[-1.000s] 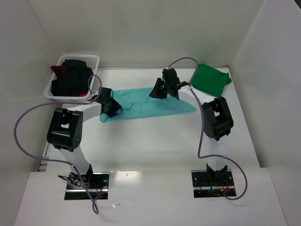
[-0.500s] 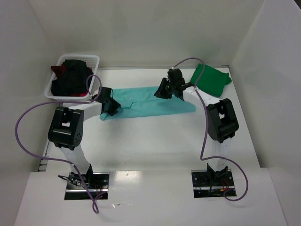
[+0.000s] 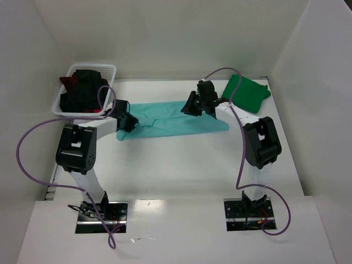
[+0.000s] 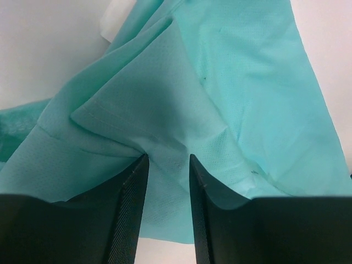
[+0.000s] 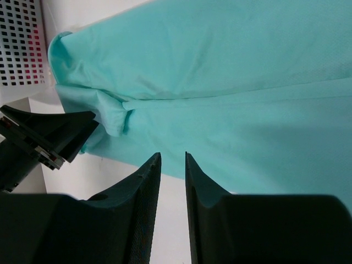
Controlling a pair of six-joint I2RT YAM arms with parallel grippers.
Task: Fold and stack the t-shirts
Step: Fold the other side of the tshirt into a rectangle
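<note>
Nearest the arm bases the tabletop (image 3: pixel 176 170) carries nothing of the task; the work sits farther back. There the light teal t-shirt (image 3: pixel 176 122) stretches left to right as a long narrow band, apparently doubled lengthwise. That suggests its folding is partway along, with the ends yet to be brought together.

The left pincer (image 3: pixel 127 122) sits at the band's left end. In its wrist view its fingers (image 4: pixel 137 187) stand apart, with a puckered ridge of teal cloth running into the gap between them. The placement reads as a pinch set up on that end, though whether the pads bite the cloth cannot be told.

A little farther back, the right pincer (image 3: pixel 197 104) hangs over the band, right of its middle. Its own camera shows the jaws slightly apart with nothing between them. The tips are above the shirt and most of the cloth lies ahead of them. It seems posted there to take a second hold for a shared lift.

Farthest back on the right lies the darker green t-shirt (image 3: pixel 247 93), a compact folded square, likely the base of the stack. At the far left, the white basket (image 3: pixel 91 66) holds the black shirts (image 3: pixel 82 91) and a dark red one (image 3: pixel 66 82), unfolded and waiting.
</note>
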